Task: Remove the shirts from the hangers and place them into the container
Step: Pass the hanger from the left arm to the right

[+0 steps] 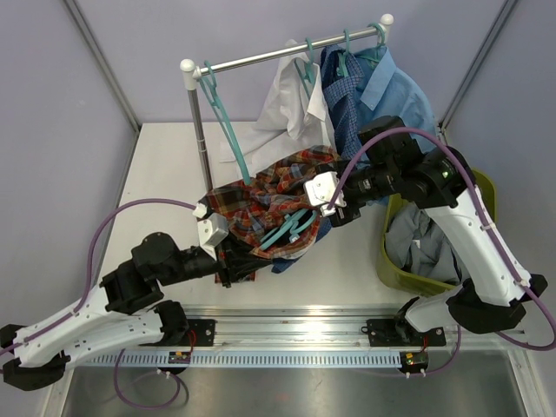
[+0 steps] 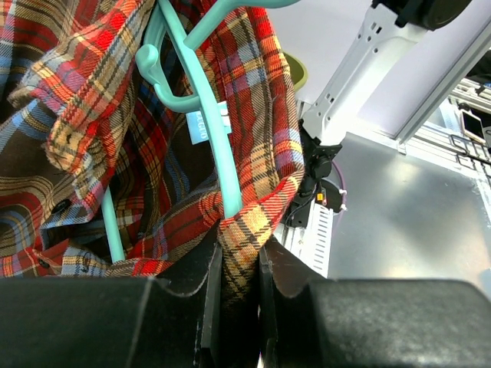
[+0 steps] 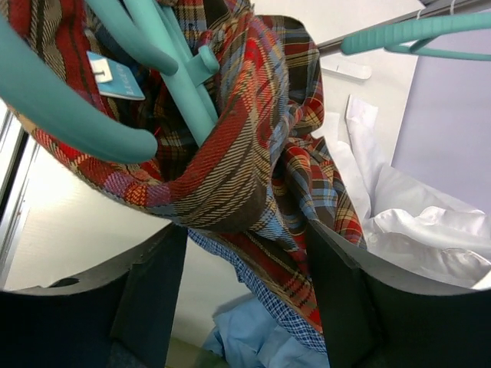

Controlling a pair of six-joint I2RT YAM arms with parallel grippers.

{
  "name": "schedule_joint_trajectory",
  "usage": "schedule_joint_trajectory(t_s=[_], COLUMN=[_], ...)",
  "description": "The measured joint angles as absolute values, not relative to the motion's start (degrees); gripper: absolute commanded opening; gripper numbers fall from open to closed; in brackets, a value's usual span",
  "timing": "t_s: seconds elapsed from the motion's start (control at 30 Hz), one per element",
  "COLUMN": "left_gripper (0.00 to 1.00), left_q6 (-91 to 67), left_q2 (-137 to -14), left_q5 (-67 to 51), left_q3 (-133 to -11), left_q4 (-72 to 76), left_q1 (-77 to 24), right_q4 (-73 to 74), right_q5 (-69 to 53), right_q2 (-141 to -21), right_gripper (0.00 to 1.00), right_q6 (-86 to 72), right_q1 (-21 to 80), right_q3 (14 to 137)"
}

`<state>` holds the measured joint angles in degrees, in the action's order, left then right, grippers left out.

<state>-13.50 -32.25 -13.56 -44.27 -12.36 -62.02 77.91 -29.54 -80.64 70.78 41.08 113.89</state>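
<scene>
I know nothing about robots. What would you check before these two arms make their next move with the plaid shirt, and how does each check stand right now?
1. Left gripper holds the plaid shirt: ok, cloth is pinched in it.
2. Right gripper has a grip: not ok, its jaws stand open on either side of the shirt.
3. Hanger out of the shirt: not ok, it sits inside the cloth.
4. Hanger off the rail: ok.
5. Basket has room: ok, only a grey shirt shows in it.
6. Shirt buttons undone: cannot tell.
</scene>
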Motion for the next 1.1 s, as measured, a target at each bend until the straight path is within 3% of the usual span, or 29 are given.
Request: schedule_joint_trajectory(t_s=[0.13,0.37,0.67,1.1], left_gripper=[0.00,0.00,0.00,0.00], left_q6=[-13.5,-13.5,-13.5,-14.0], left_q2=[-32.0,-32.1,-34.3,-37.5], left_q5=[-14.1,-15.3,-15.3,-19.2], left_q3=[-44.6,-44.6,-44.6,-45.0], left_q4=[-12.5,-12.9,-10.4,-8.9], left_q1=[-62.0,-62.0,-61.1,-57.8], right_q4=[77.8,77.7,77.6,76.0], right_q5=[-29.9,-35.2,-44.5,-44.9], right_q2=[-80.7,-80.7,-81.3,-79.2], right_gripper=[0.51,0.40,0.41,0.35], right_q6=[71.2,71.8,73.3,73.5], right_q1=[41.1,41.0,40.9,41.0], right_q3=[112.2,110.7,111.4,103.9])
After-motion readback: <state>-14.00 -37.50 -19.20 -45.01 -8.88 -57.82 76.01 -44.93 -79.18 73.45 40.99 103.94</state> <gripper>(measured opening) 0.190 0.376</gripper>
